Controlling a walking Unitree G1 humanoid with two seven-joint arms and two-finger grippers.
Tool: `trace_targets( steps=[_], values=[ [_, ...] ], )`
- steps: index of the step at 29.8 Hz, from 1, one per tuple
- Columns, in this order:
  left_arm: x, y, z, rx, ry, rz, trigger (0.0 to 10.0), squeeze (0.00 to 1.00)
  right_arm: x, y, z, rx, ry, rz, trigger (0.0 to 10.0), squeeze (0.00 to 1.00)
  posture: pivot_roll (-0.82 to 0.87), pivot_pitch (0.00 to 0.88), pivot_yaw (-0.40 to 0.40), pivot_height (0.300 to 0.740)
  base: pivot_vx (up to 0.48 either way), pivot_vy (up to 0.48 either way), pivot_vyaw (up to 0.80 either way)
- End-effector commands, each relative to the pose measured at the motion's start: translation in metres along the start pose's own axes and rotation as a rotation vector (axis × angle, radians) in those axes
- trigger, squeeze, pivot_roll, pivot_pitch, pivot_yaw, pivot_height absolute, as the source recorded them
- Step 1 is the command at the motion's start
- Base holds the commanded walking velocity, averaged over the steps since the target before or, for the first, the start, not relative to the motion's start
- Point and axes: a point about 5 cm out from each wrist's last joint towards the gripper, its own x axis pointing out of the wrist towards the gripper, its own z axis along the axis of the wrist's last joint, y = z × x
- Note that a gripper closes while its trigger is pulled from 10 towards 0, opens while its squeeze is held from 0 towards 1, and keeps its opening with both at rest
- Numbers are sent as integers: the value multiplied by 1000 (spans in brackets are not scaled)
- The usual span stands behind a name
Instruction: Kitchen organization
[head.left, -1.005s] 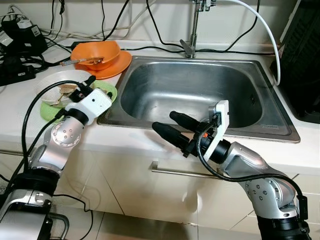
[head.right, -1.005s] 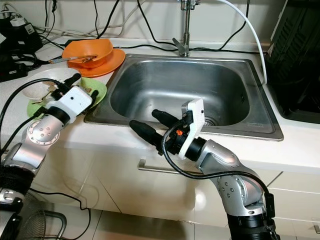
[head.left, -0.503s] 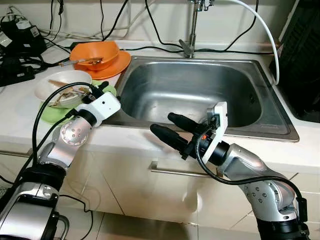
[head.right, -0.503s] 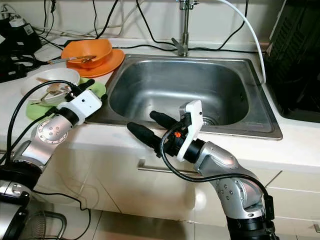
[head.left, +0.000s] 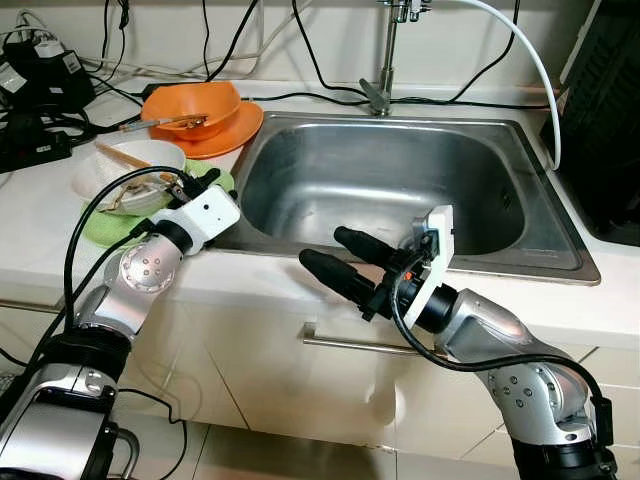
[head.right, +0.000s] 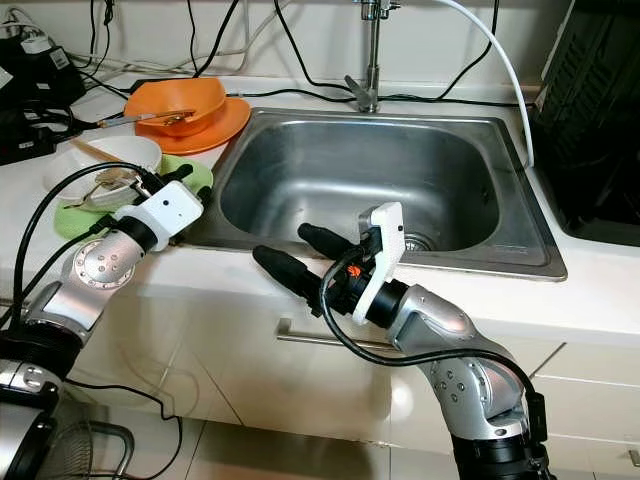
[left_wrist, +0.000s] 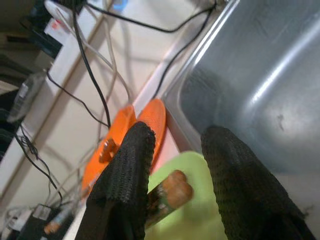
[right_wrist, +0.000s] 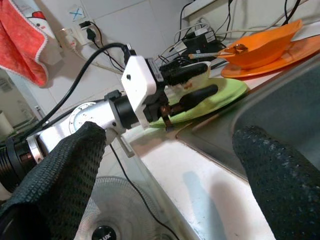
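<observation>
A white bowl with food scraps sits on a green plate on the counter left of the sink. My left gripper is at the bowl's sink-side edge, partly open around the near ends of brown chopsticks. Their far end tilts up over the bowl's rim. In the left wrist view the chopstick ends lie between the black fingers. My right gripper hovers open and empty over the sink's front edge, pointing left toward the plate.
An orange bowl with a utensil rests on an orange plate behind the green plate. The faucet and a white hose stand at the sink's back. A black rack is at right. Cables and power strips crowd the back left.
My left gripper slid slightly toward the sink side. The chopsticks' far end has now lifted above the bowl's rim. The right gripper has barely moved.
</observation>
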Motion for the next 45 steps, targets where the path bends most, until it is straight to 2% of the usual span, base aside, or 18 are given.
trace_targets(
  steps=[1, 3, 4, 5, 17, 26, 36, 38, 45],
  values=[
    [1, 5, 2, 18, -11, 13, 2549, 0, 1, 5, 2, -3, -4, 22, 10000, 0, -102, 0, 82, 740, 0, 0, 0],
    [1, 5, 2, 18, -12, 14, 2549, 0, 1, 5, 2, -3, -4, 23, 10000, 0, -102, 0, 82, 740, 0, 0, 0],
    [1, 5, 3, 18, -15, 17, 78, 0, 1, 5, 2, -2, -3, 23, 10000, 0, -102, 0, 82, 740, 0, 0, 0],
    [1, 6, 3, 18, -17, 19, 0, 0, 2, 5, 2, -2, -3, 24, 10000, 0, -102, 0, 82, 740, 0, 0, 0],
    [1, 14, 8, 30, -54, 62, 0, 0, 2, 4, 1, 1, -3, 26, 10000, 0, -101, 0, 79, 740, 0, 0, 0],
    [2, 14, 10, 39, -73, 74, 0, 0, 1, 4, 1, 3, -3, 21, 10000, 0, -105, 0, 77, 740, 0, 0, 0],
    [1, 37, 35, 160, -199, 189, 0, 0, 1, 3, -1, 8, 3, 20, 10000, 0, -98, 0, 68, 740, 0, 0, 0],
    [0, 45, 42, 209, -231, 215, 0, 0, 2, 3, -1, 12, 3, 21, 10000, 0, -98, 0, 68, 740, 0, 0, 0],
    [-3, 57, 47, 268, -251, 248, 0, 0, 3, 2, -2, 16, 1, 19, 10000, 0, -96, 0, 70, 740, 0, 0, 0]
  ],
)
